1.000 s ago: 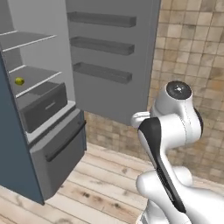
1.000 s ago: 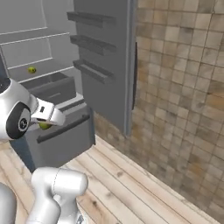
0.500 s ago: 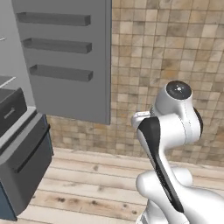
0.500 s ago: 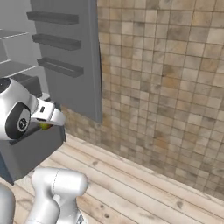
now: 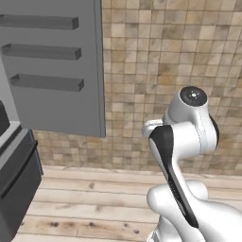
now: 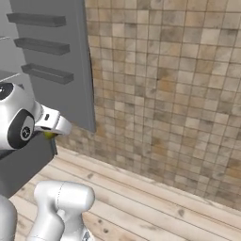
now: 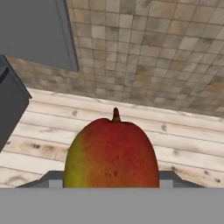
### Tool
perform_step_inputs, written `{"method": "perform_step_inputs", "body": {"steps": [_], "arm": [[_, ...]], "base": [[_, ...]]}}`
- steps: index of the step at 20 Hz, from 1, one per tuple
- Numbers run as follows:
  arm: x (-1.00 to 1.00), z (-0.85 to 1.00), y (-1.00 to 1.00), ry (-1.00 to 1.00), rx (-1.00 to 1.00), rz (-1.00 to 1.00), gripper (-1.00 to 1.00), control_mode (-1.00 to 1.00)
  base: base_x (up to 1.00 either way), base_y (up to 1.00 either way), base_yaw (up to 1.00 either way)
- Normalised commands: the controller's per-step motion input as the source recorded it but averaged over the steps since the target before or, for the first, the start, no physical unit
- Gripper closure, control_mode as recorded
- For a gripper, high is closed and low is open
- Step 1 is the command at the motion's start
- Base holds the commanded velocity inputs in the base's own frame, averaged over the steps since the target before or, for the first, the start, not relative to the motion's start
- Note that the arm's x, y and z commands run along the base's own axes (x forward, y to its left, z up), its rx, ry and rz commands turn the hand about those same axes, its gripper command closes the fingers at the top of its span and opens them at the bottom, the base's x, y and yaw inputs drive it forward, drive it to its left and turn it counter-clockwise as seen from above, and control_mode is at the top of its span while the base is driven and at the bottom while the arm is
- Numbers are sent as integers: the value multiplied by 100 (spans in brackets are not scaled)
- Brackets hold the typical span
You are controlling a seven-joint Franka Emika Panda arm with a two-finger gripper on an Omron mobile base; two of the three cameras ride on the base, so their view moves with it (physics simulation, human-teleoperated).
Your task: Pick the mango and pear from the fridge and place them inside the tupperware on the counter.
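Note:
The mango (image 7: 111, 153), red-orange with a green-yellow patch on its left, sits close in the hand view with its stem pointing up. My gripper (image 7: 111, 181) is shut on the mango, a finger on each side. In the right base view the gripper (image 6: 51, 132) hangs in the air beside the fridge, a bit of mango (image 6: 49, 135) peeking out below the white hand. The fridge's open door (image 5: 52, 66) with its racks stands at the left, its grey drawer (image 5: 14, 175) below. The pear, the tupperware and the counter are out of view.
A tan tiled wall (image 5: 175, 61) runs ahead and to the right. Pale wooden floor (image 6: 155, 207) lies below it. The fridge door (image 6: 52, 56) and drawer front (image 6: 23, 162) stand close on my left.
The whole picture has slid left: the base has turned right, away from the fridge's shelves and towards the tiled wall. The mango stays in the shut gripper.

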Motion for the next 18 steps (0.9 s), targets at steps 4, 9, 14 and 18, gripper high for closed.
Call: {"method": "perform_step_inputs", "body": {"steps": [4, 9, 14, 18], "arm": [[0, 0, 0, 0, 0, 0, 100, 100], [0, 0, 0, 0, 0, 0, 100, 100], [0, 0, 0, 0, 0, 0, 100, 100], [0, 0, 0, 0, 0, 0, 100, 100]], "base": [[-25, 38, -63], [-9, 11, -75], [0, 1, -90], [7, 0, -96]]}}
